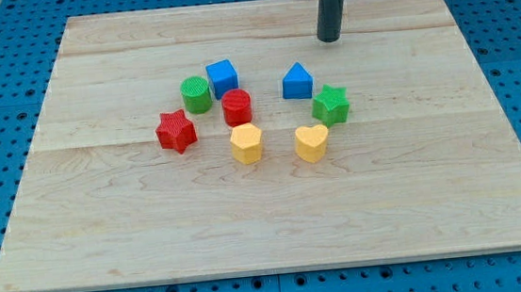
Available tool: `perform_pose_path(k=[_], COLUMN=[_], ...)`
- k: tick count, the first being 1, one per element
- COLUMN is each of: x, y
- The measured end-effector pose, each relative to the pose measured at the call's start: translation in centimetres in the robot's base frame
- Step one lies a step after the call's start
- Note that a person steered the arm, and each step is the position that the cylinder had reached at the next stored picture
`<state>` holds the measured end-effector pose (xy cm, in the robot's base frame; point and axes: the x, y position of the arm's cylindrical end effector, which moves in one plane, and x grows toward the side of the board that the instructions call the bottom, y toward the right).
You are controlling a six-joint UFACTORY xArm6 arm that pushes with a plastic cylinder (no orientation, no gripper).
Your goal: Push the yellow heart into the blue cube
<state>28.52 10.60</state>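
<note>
Wooden board (pixel 277 230) on a blue pegged surface, 8 blocks clustered a little above its middle

Tip (pixel 330 38) near the board's top edge, at about 1 o'clock from the cluster, apart from every block; nearest is the blue wedge-shaped block (pixel 296 81), below and to the view's left of it. No claw on this rod, so nothing open, closed or gripping

Yellow heart (pixel 311 143) at the cluster's lower right, around 5 o'clock from its centre. Blue cube (pixel 222 76) at the cluster's top left, roughly 10 o'clock from the heart and well apart from it

Between them, close to the straight line from heart to cube: red cylinder (pixel 236 106), just below the cube at its 5 o'clock; below that line, yellow hexagon (pixel 246 143), directly at 9 o'clock from the heart with a gap between

Green star (pixel 331 105) just above the heart at 1 o'clock, near but seemingly not touching. Blue wedge at 11 o'clock from the green star

Green cylinder (pixel 196 94) just beside the cube at its 8 o'clock. Red star (pixel 175 131) at the far left, at 7 o'clock from the green cylinder
</note>
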Motion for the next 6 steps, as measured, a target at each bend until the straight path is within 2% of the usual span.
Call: perform_pose_path(k=[6], x=[0.57], y=[0.0])
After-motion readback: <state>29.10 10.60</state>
